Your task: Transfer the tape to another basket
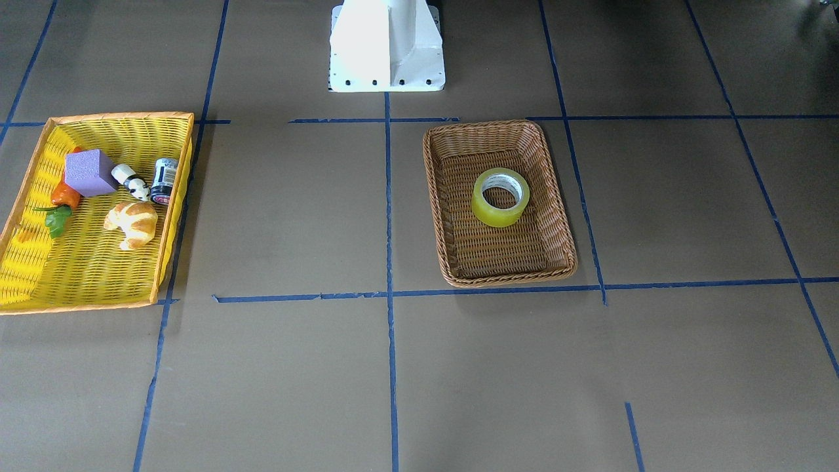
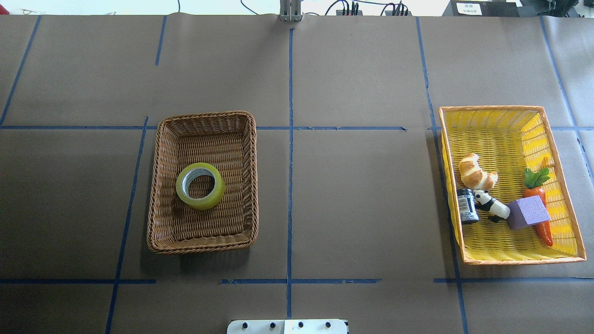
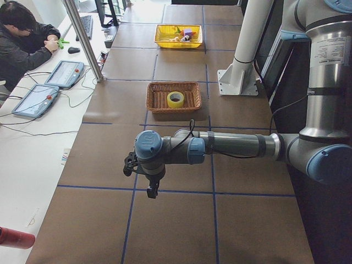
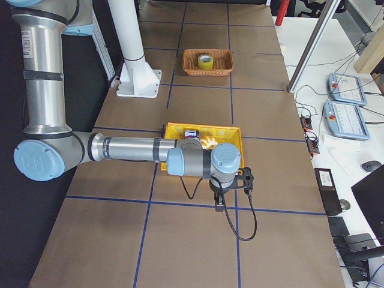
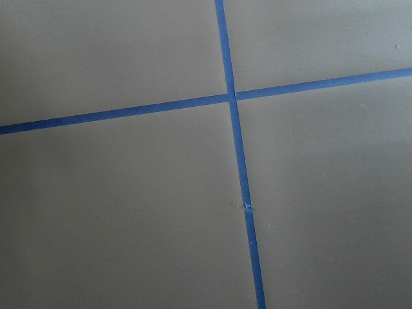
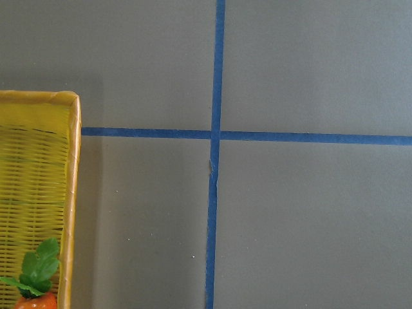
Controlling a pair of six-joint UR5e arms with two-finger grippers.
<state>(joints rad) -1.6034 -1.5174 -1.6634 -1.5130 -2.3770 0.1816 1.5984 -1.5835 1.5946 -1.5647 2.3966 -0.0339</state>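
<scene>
The yellow tape roll (image 1: 498, 215) lies flat in the middle of the brown wicker basket (image 1: 505, 280). Both also show in the overhead view, tape (image 2: 200, 201) in basket (image 2: 199, 245), and small in the left side view (image 3: 175, 102) and the right side view (image 4: 206, 62). My left gripper (image 3: 150, 191) hangs over bare table far from the basket; it shows only in the left side view, so I cannot tell if it is open. My right gripper (image 4: 219, 204) hangs just beyond the yellow basket, seen only in the right side view; I cannot tell its state either.
A bright yellow basket with an orange rim (image 2: 510, 258) holds a croissant (image 2: 475, 172), a carrot (image 2: 540, 204), a purple block (image 2: 528, 212), a panda toy (image 2: 491, 204) and a small dark jar (image 2: 467, 206). The white robot base (image 1: 387, 46) stands at the table's edge. An operator (image 3: 25, 38) sits at the side desk.
</scene>
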